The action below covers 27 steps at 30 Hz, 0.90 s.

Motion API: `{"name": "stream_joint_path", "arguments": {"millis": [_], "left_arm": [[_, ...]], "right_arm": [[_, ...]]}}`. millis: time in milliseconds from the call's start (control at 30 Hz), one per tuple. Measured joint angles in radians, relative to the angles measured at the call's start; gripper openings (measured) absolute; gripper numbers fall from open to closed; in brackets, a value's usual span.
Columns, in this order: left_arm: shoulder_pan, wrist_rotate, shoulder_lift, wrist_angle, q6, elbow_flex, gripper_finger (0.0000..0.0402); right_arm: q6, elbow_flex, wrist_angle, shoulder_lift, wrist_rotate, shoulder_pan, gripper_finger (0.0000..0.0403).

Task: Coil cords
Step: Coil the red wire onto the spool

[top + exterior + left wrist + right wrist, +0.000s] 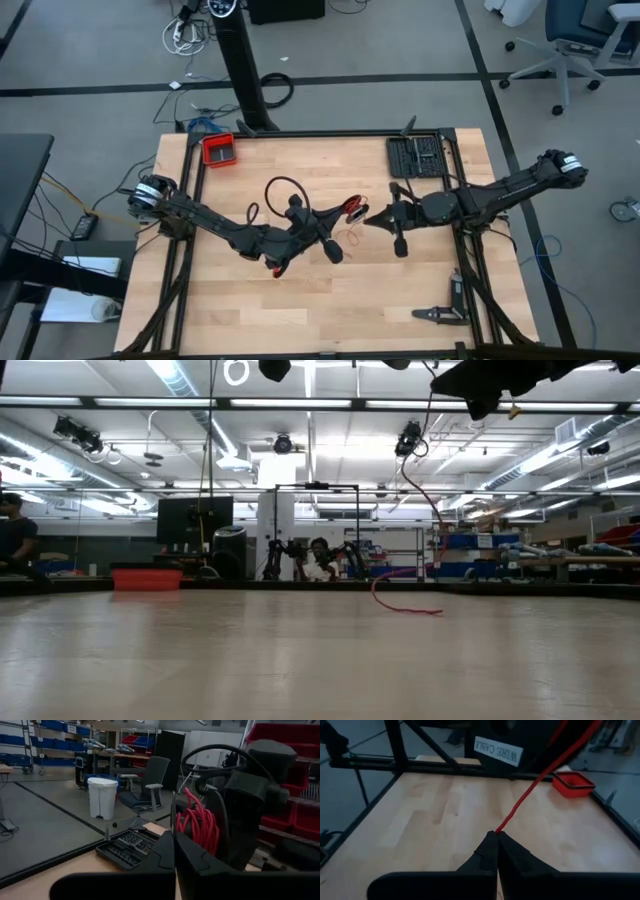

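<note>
The thin red cord is partly wound into a small coil [352, 207] [200, 822], held in the air over the table's middle at the tip of my left gripper [343, 212] [173, 836], which is shut. My right gripper [368, 220] [496, 834] stands just to the right of the coil, shut on a strand of the cord. From there the strand [535, 785] runs taut up toward my left arm. The cord's loose end hangs down [437, 490] and lies in a curve on the table [405, 608] [350, 238]. My left gripper is shut at the coil's near edge [186, 831]; its own fingers hide the place of contact. The fingers lie level, coming from the table's left. The coil hangs clear of the table. My right gripper pinches a single strand of the cord [499, 829] between its two fingertips. The fingers come from the table's right, tipped slightly down. The strand runs straight and taut away from the tips.
A red tray [219, 150] [147, 578] sits at the far left corner. A black parts organizer [415, 156] [127, 849] is at the far right. A black cable loop [285, 190] lies beside my left arm. A dark tool [440, 312] lies near the right front.
</note>
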Motion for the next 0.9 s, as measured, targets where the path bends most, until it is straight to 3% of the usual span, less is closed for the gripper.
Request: {"name": "stream_joint_path", "arguments": {"millis": [500,900], "left_arm": [[-0.001,0.001,0.000,0.037,-0.006,0.000,0.0001],[-0.001,0.008,0.006,0.044,-0.007,0.000,0.0001]], "right_arm": [[-0.029,0.000,0.243,0.234,0.032,0.039,0.0000],[-0.099,0.000,0.368,0.264,0.050,0.082,0.0000]]}}
